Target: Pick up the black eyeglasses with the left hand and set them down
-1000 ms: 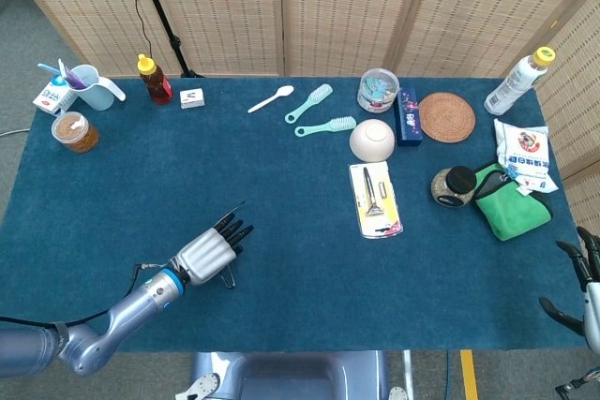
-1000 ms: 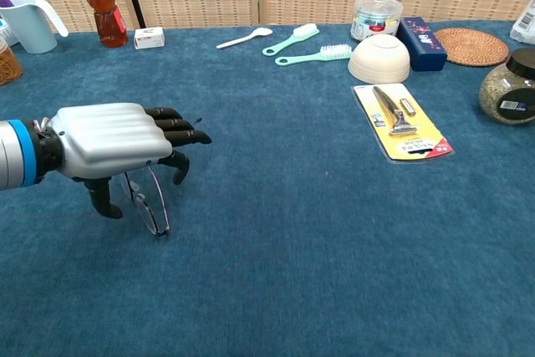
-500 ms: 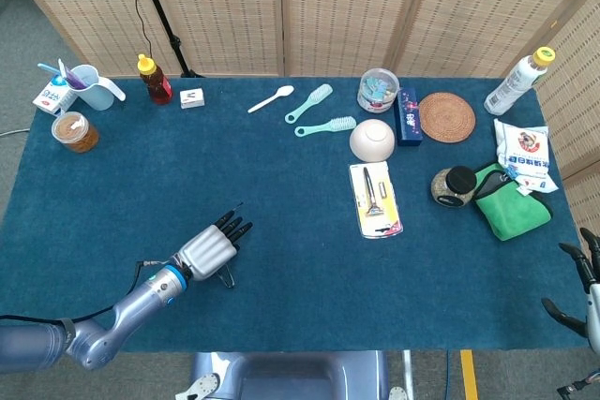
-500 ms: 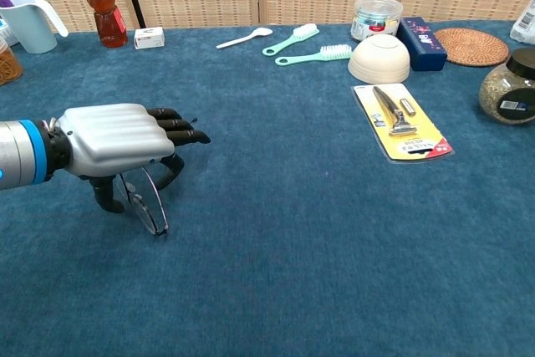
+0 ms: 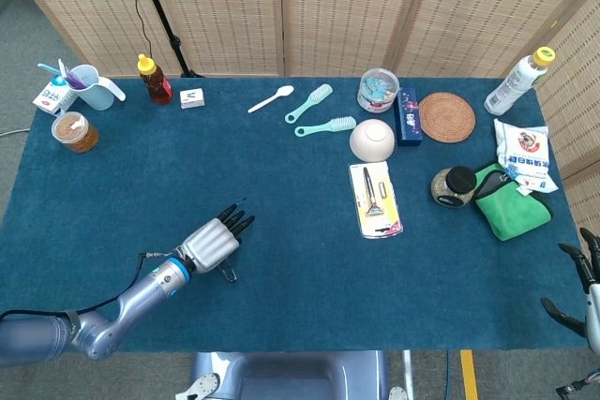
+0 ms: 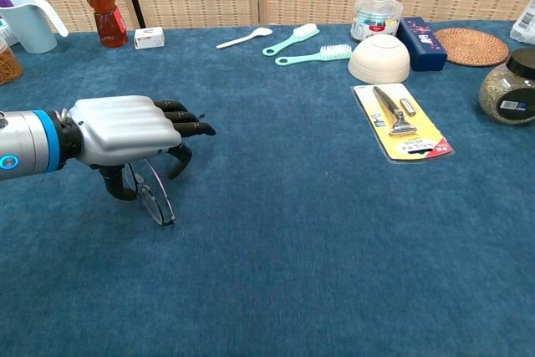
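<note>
The black eyeglasses rest under my left hand at the table's front left, their lower rim on the blue cloth. The thumb and a curled finger pinch the frame while the other fingers point straight ahead. From the head view only a bit of the eyeglasses shows below the left hand. My right hand sits off the table's front right corner, fingers apart, holding nothing.
A packaged razor and a white bowl lie to the right of centre. Two brushes and a spoon lie at the back. A honey bottle, a cup and a jar stand at the far left.
My left hand has shifted slightly forward and to the right, and the eyeglasses have moved along with it. The right hand has stayed where it was.
</note>
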You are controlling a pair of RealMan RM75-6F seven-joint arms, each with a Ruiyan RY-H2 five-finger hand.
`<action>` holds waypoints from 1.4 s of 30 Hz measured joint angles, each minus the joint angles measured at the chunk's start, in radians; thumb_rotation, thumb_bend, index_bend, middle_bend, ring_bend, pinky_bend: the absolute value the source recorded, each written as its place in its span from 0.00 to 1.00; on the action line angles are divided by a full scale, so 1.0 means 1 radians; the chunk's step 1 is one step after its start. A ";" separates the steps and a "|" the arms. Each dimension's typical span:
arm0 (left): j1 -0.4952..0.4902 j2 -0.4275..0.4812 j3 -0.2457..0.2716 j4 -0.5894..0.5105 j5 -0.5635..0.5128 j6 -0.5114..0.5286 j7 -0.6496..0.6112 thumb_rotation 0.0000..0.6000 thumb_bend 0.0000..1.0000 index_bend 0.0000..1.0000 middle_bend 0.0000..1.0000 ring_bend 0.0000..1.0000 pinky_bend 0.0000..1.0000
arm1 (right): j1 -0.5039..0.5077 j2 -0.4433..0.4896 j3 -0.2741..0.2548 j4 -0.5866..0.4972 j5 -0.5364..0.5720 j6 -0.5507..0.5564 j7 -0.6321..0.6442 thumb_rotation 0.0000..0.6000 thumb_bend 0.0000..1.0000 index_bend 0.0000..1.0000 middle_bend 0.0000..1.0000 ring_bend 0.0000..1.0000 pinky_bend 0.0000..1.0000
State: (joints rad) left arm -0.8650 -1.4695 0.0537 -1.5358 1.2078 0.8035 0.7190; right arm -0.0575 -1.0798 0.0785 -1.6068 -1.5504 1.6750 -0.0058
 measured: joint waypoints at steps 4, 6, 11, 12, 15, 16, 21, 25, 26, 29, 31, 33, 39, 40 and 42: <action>-0.001 0.008 -0.002 -0.010 0.007 -0.002 -0.021 1.00 0.18 0.05 0.00 0.00 0.00 | 0.001 0.001 0.001 0.000 0.000 -0.001 0.000 1.00 0.04 0.22 0.08 0.10 0.23; -0.001 0.018 -0.004 -0.022 0.005 -0.004 -0.033 1.00 0.18 0.02 0.00 0.00 0.00 | 0.002 0.001 0.002 0.000 -0.001 -0.002 0.002 1.00 0.04 0.22 0.08 0.10 0.23; 0.001 0.079 -0.013 -0.064 -0.014 -0.008 -0.066 0.98 0.18 0.02 0.00 0.00 0.00 | 0.007 -0.002 0.003 0.003 -0.004 -0.007 0.005 1.00 0.04 0.22 0.08 0.10 0.23; 0.002 0.093 -0.015 -0.072 -0.018 -0.007 -0.073 0.96 0.18 0.02 0.00 0.00 0.00 | 0.007 -0.004 0.002 0.004 -0.004 -0.009 0.005 1.00 0.04 0.22 0.08 0.10 0.23; 0.006 0.138 -0.022 -0.098 -0.032 -0.007 -0.110 0.94 0.17 0.02 0.00 0.00 0.00 | 0.010 -0.008 0.002 0.006 -0.004 -0.013 0.006 1.00 0.04 0.22 0.08 0.10 0.23; 0.008 0.148 -0.024 -0.104 -0.035 -0.008 -0.124 0.93 0.16 0.02 0.00 0.00 0.00 | 0.011 -0.010 0.002 0.007 -0.005 -0.014 0.005 1.00 0.04 0.22 0.08 0.10 0.23; 0.017 0.180 -0.037 -0.122 -0.054 -0.026 -0.224 0.92 0.16 0.01 0.00 0.00 0.00 | 0.017 -0.014 0.002 0.007 -0.009 -0.020 0.003 1.00 0.04 0.22 0.08 0.10 0.23; 0.023 0.202 -0.050 -0.128 -0.071 -0.066 -0.338 0.92 0.15 0.00 0.00 0.00 0.00 | 0.019 -0.013 0.003 0.005 -0.010 -0.022 -0.001 1.00 0.04 0.22 0.08 0.10 0.23; 0.024 0.210 -0.055 -0.127 -0.078 -0.088 -0.382 0.91 0.15 0.00 0.00 0.00 0.00 | 0.019 -0.013 0.003 0.004 -0.011 -0.021 -0.001 1.00 0.04 0.22 0.08 0.10 0.23; 0.024 0.227 -0.070 -0.121 -0.089 -0.152 -0.501 0.91 0.15 0.00 0.00 0.00 0.00 | 0.018 -0.013 0.001 0.003 -0.011 -0.020 -0.004 1.00 0.04 0.22 0.08 0.10 0.23; 0.025 0.235 -0.080 -0.114 -0.091 -0.191 -0.574 0.90 0.15 0.00 0.00 0.00 0.00 | 0.017 -0.014 0.001 0.001 -0.012 -0.019 -0.005 1.00 0.04 0.22 0.08 0.10 0.23; 0.026 0.243 -0.094 -0.103 -0.092 -0.235 -0.657 0.89 0.15 0.00 0.00 0.00 0.00 | 0.016 -0.015 -0.001 0.001 -0.013 -0.017 -0.006 1.00 0.04 0.22 0.08 0.10 0.23; 0.038 0.249 -0.136 -0.058 -0.068 -0.311 -0.847 0.88 0.15 0.00 0.00 0.00 0.00 | 0.015 -0.013 -0.001 -0.003 -0.015 -0.013 -0.009 1.00 0.04 0.22 0.08 0.10 0.23; 0.041 0.248 -0.143 -0.053 -0.064 -0.316 -0.872 0.88 0.15 0.00 0.00 0.00 0.00 | 0.015 -0.013 -0.001 -0.004 -0.015 -0.014 -0.010 1.00 0.04 0.22 0.08 0.10 0.23; 0.048 0.243 -0.159 -0.040 -0.055 -0.329 -0.935 0.87 0.16 0.00 0.00 0.00 0.00 | 0.015 -0.013 -0.002 -0.005 -0.016 -0.015 -0.011 1.00 0.04 0.22 0.08 0.10 0.23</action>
State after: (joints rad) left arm -0.8172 -1.2262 -0.1052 -1.5754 1.1526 0.4742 -0.2160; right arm -0.0424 -1.0923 0.0766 -1.6114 -1.5665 1.6602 -0.0168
